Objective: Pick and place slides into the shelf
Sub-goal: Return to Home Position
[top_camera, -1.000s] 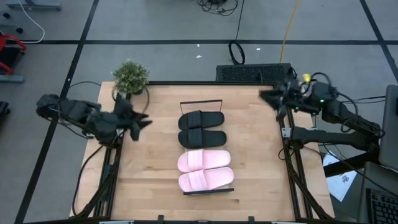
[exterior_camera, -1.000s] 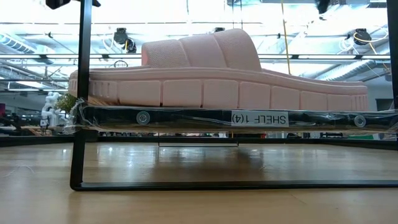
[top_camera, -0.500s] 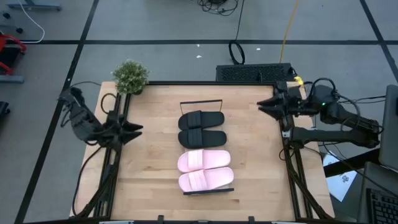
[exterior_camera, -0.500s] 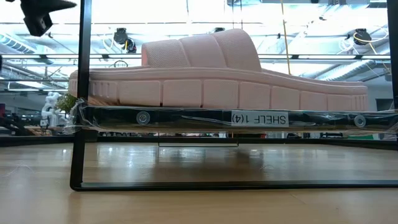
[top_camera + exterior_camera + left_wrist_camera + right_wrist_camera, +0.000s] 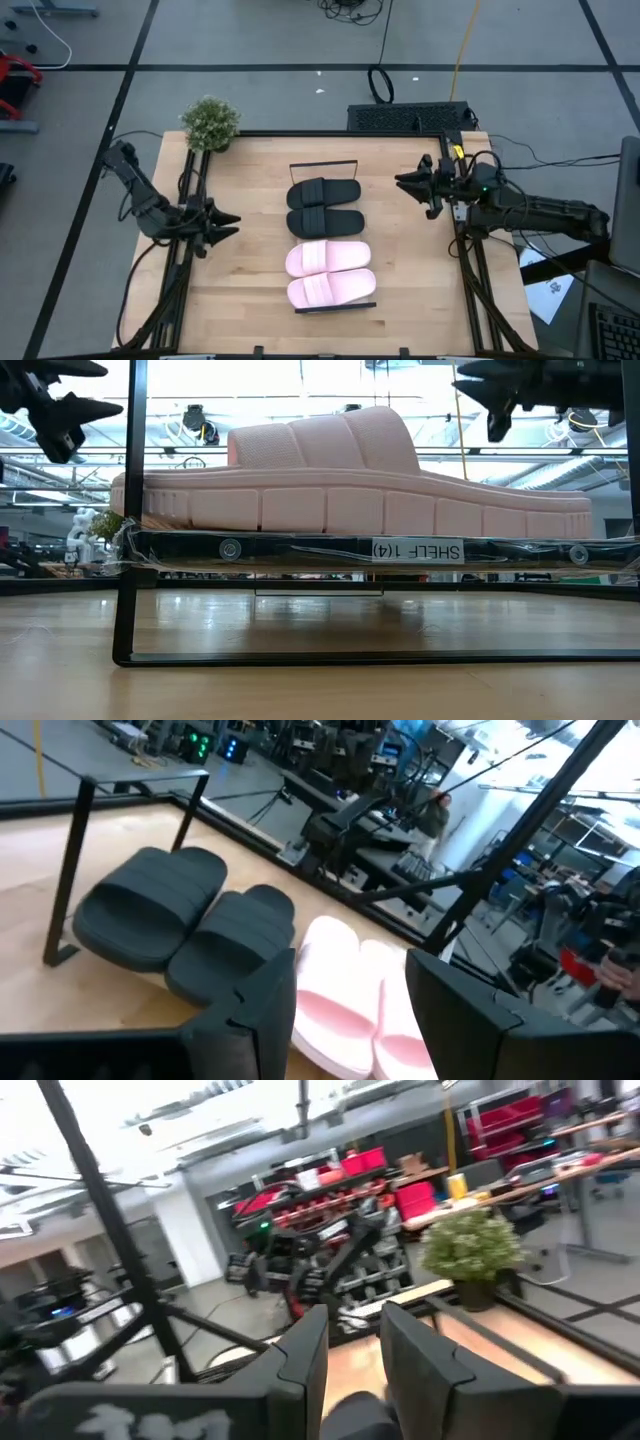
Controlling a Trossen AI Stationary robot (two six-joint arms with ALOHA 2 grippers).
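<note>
Wood is what we meet first from above: on the table [image 5: 250,300] the shelf [image 5: 325,164] stands in the middle, with two black slides [image 5: 323,207] on its far half and two pink slides [image 5: 330,273] on its near half, side by side. All four are placed, so we judge that nothing is left but parking the arms. The left gripper [image 5: 225,228] hangs at the table's left edge and the right gripper [image 5: 412,188] near its right edge, both well apart from the shelf and carrying nothing. A plant [image 5: 210,122] sits at the far left corner.

From table height we see the nearest of the pink slides lying flat on the shelf above its label [image 5: 417,549], with both grippers high up to either side.

The left wrist view shows its fingers [image 5: 265,1010] about half open and empty, with all four slides beyond them.

The right wrist view shows its fingers [image 5: 305,1350] parted by a narrower gap and gripping nothing, the plant beyond them
</note>
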